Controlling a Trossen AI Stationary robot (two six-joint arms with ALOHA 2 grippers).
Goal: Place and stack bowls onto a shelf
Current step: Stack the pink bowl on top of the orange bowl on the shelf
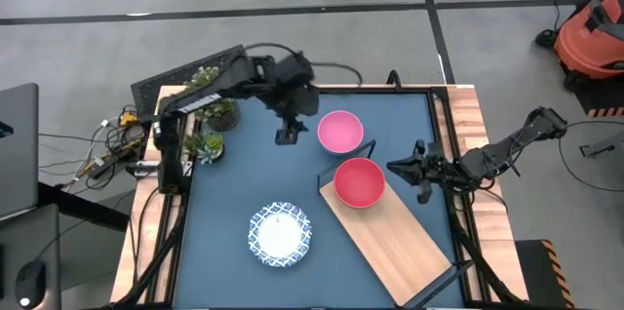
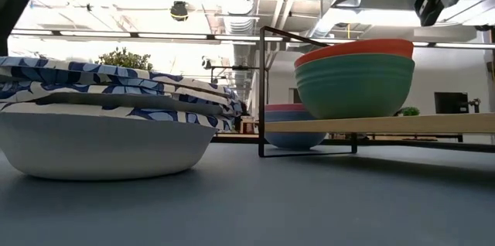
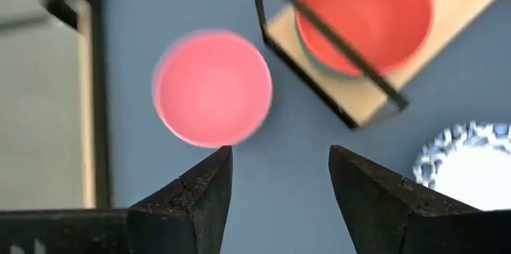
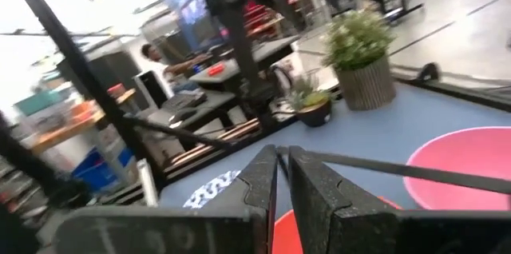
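On the table, the shelf [image 1: 390, 237] runs diagonally, wire frame toward the pink bowl [image 1: 339, 131].

No legible text (labels, nos., signs) anywhere.

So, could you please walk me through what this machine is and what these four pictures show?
It is a two-armed robot at a blue table. One picture looks straight down, one sits at tabletop height, and one comes from each wrist. The left end effector hangs open over the table by the pink bowl, holding nothing. The right end effector, shut and empty, sits beside the wooden shelf, where a red bowl is nested in a green bowl. Patterned blue-and-white bowls sit stacked on the table, and potted plants stand at its corner.
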